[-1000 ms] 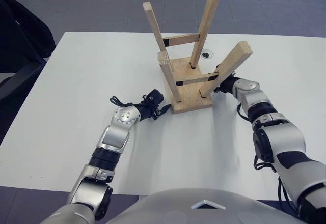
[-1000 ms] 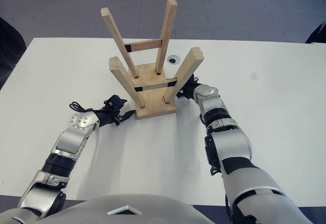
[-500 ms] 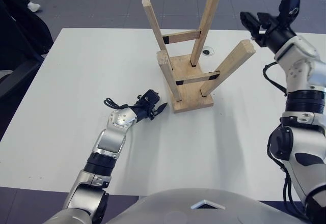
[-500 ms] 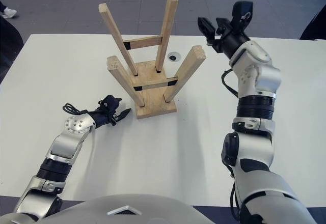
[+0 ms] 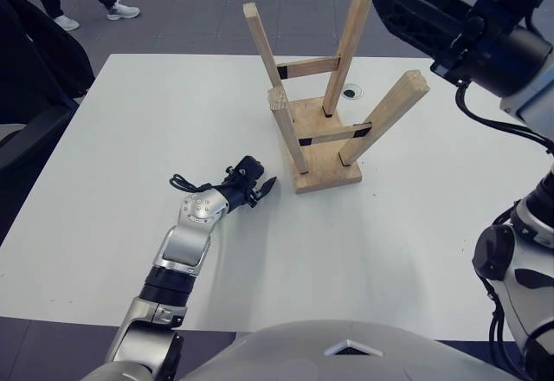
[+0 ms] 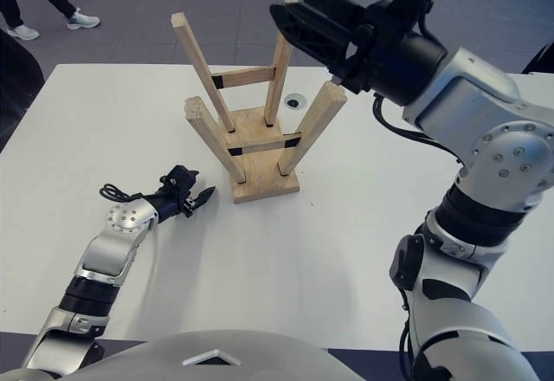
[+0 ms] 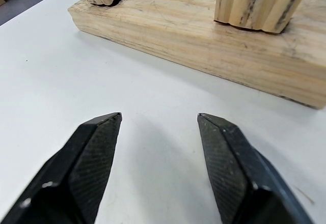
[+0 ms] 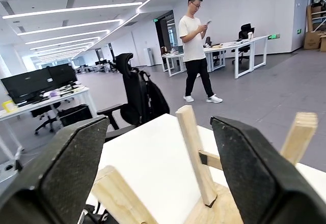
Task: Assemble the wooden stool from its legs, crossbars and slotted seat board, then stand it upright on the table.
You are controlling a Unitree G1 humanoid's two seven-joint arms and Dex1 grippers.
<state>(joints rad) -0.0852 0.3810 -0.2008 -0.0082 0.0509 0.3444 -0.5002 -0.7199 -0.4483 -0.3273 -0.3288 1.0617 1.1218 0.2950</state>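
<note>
surface: white table [image 5: 130, 138] | on it: stool [image 5: 333, 132] upside down, seat board [image 5: 327, 171] flat, legs [image 5: 346, 52] up | round grommet [image 5: 350, 93] behind

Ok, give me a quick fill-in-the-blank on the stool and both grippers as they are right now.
The stool rests on its seat board with its legs pointing ____.
The left gripper sits low beside the seat board, its fingers ____.
The right gripper, high up by the legs' tops, is open and holds ____.
Missing words: up; open; nothing.
</note>
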